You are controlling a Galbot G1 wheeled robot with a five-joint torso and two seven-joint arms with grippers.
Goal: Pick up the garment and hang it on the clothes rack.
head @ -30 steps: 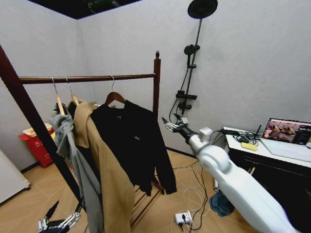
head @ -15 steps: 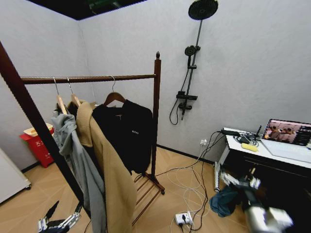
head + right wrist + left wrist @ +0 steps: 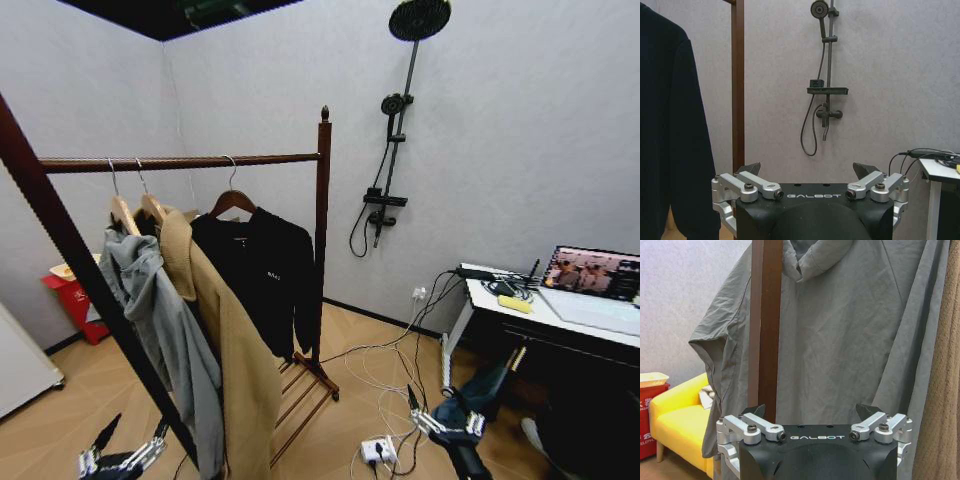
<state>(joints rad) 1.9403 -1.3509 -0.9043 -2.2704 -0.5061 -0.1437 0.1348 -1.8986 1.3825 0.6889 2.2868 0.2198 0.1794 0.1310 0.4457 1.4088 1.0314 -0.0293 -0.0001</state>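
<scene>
The black jacket (image 3: 262, 275) is hanging by its hanger on the rack (image 3: 322, 215), beside the tan coat (image 3: 225, 350). The hanging step is looking finished to me. The right tool (image 3: 440, 425) is waiting low, fingers spread and empty, beside floor cables (image 3: 385, 375); the left tool (image 3: 120, 458) likewise, near the rack's post.

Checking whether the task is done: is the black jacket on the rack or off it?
On: the black jacket hangs by its hanger hook from the rack's top bar.
</scene>
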